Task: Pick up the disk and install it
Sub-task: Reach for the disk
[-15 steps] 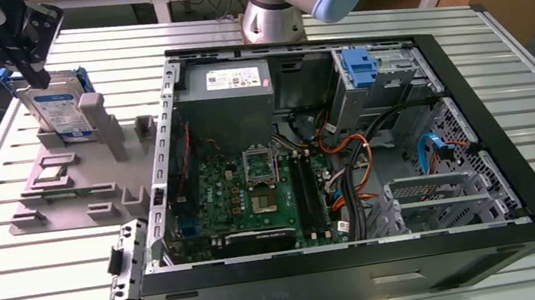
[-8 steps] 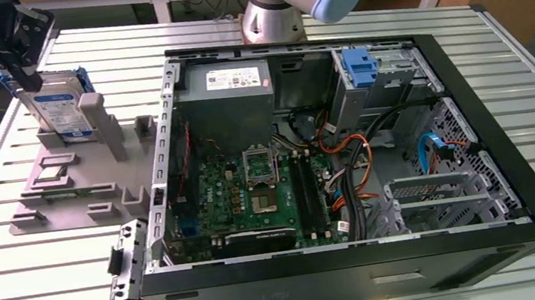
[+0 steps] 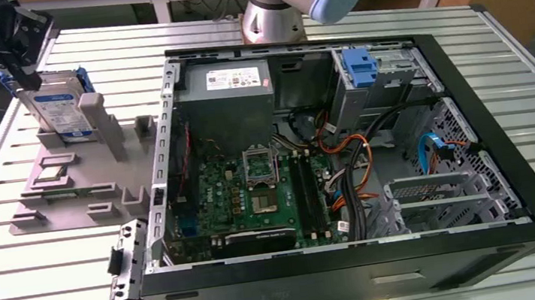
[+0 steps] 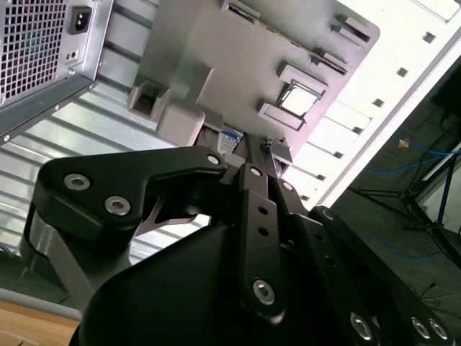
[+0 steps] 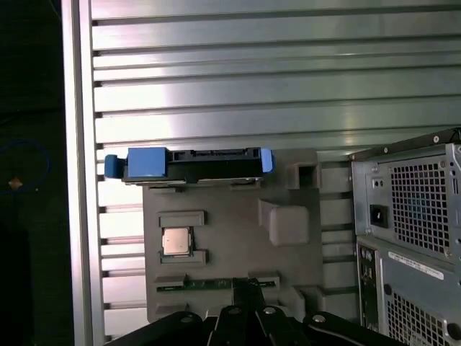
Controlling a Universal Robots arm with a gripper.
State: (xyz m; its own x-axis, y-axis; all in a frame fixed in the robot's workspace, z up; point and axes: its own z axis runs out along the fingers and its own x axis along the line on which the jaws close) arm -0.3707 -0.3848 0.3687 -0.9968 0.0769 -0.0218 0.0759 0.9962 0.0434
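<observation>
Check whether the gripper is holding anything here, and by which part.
Nothing is held. The disk stands on edge in the grey fixture, clear of the gripper, whose jaws are together with nothing between them.

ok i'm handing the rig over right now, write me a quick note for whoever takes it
Gripper: shut, holding nothing, over the grey fixture, close to the disk.
Disk: standing on edge in the fixture, to the exterior view's left of the open computer case.
Done: nothing yet that shows.
Left: disk not yet picked up, not yet installed in the case.
</observation>
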